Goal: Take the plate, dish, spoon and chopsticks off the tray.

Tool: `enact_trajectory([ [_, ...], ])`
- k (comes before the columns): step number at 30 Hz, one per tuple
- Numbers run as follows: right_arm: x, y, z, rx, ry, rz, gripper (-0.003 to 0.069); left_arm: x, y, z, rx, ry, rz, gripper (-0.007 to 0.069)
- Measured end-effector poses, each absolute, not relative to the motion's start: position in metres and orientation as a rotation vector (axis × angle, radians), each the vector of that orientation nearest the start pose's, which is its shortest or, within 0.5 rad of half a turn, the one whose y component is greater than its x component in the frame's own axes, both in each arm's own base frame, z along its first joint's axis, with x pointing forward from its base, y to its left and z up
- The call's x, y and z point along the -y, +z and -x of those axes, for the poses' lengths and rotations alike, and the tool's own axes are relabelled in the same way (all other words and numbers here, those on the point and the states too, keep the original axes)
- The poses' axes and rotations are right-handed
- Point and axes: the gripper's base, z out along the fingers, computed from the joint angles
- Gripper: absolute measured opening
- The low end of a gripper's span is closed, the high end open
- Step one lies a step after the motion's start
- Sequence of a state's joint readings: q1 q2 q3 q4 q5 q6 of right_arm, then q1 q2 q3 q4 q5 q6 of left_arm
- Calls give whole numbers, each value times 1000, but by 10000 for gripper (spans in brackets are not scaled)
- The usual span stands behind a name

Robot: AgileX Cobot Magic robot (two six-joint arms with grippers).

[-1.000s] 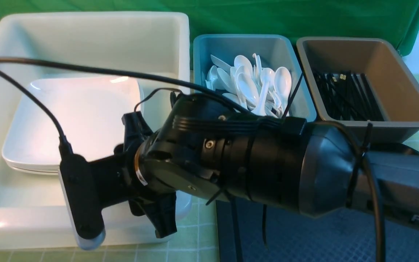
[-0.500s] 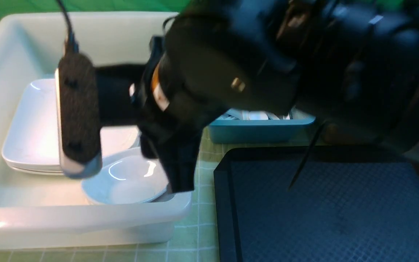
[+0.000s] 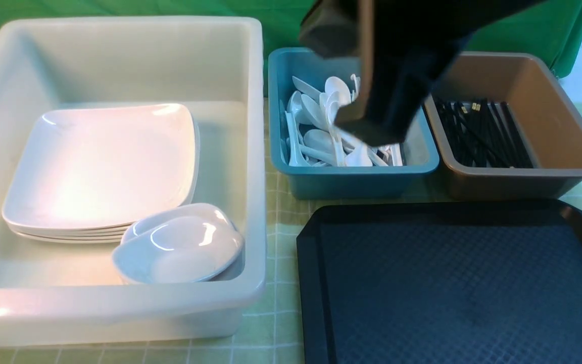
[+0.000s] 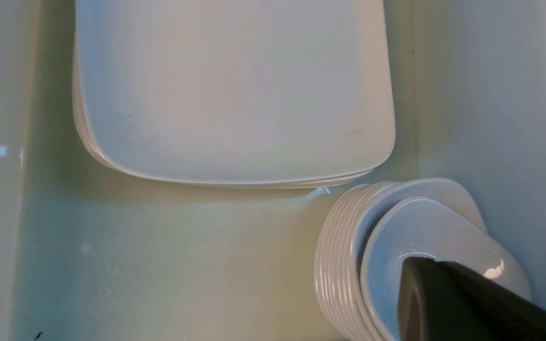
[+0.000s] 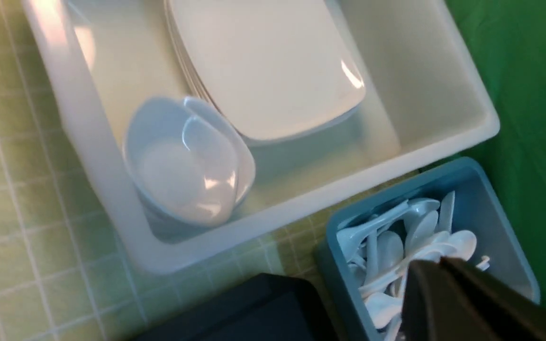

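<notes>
Now, your green checked cloth [image 3: 281,323] backs onto a green curtain [image 3: 281,30]. Tray [image 3: 452,288] bare; plate [image 3: 99,167] stacked in white tub [image 3: 255,151]. Right gripper [image 3: 377,108] blurs over spoon bin [image 3: 351,177]; chopsticks [image 3: 483,134] in brown bin [image 3: 574,151]. Both grippers' jaws shut.

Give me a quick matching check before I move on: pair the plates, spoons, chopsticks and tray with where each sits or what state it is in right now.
Things:
1. plates
2. spoons
3. chopsticks
4. tray

Places or states:
A. in the brown bin
B. bare, nothing on it
C. stacked in the white tub, beside the small dishes
D. piled in the teal bin

Pairs: 1-C, 2-D, 3-A, 4-B
</notes>
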State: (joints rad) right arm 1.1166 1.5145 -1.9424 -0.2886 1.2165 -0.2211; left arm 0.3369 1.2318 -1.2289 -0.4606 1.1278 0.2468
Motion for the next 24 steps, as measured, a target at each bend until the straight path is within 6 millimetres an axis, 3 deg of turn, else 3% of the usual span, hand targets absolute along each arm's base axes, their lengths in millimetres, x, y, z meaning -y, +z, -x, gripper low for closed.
enact_trajectory([
  [2,-263,489,-155,-1789,132,1364,3,-43,375,-234,-2475,-384,221,-12],
  [3,-281,472,-163,-1838,124,1381,3,-43,375,-235,-2474,-388,222,-12],
  [4,-283,470,-164,-1846,123,1384,3,-43,375,-235,-2474,-388,222,-12],
  [9,-340,400,-191,-1985,110,1490,3,-44,375,-234,-2483,-361,215,-12],
  [10,-357,374,-201,-2051,171,1534,2,-45,374,-234,-2491,-340,216,-12],
  [13,-378,339,-225,-2167,389,1570,3,-49,372,-232,-2512,-287,249,-12],
  [18,-388,321,-270,-2248,661,1455,3,-53,371,-231,-2529,-235,274,-12],
  [24,-397,299,-287,-2296,722,1453,3,-54,371,-232,-2514,-230,279,-12],
])
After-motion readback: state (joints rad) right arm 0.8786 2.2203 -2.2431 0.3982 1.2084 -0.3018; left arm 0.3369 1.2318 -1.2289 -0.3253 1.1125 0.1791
